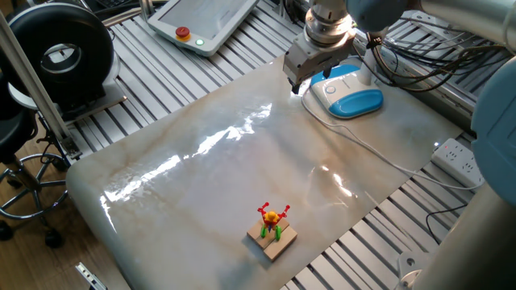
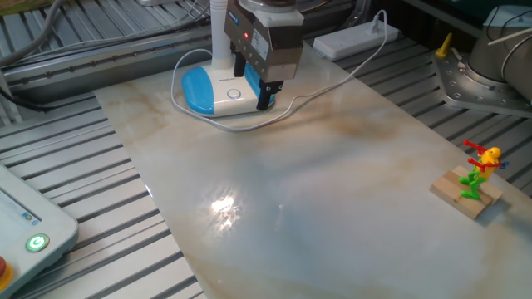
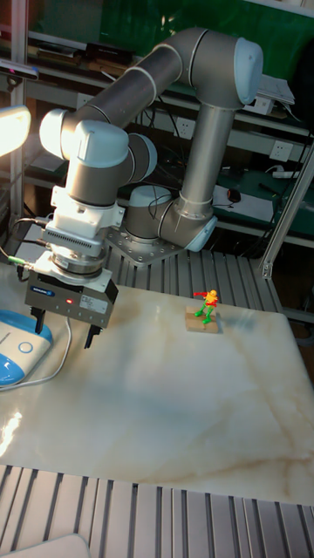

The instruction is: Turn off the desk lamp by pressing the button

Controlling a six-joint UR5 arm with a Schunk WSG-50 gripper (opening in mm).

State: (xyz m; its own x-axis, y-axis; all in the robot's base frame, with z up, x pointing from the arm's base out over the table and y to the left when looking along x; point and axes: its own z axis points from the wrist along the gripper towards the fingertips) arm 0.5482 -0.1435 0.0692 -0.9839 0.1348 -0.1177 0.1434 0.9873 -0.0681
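The desk lamp's oval base is half white, half sky-blue, and rests at the marble slab's far corner with its white neck rising behind. The button is a small pad on the white half. My gripper hangs open just beside the base, fingertips a little above the slab, nothing between them. In the other fixed view the gripper covers the base's right edge. The button stays uncovered. The lamp head glows bright white.
A small toy figure on a wooden block stands near the slab's opposite edge. The lamp's thin cord runs to a power strip. A white pendant with a red button lies on the slatted table beyond the slab.
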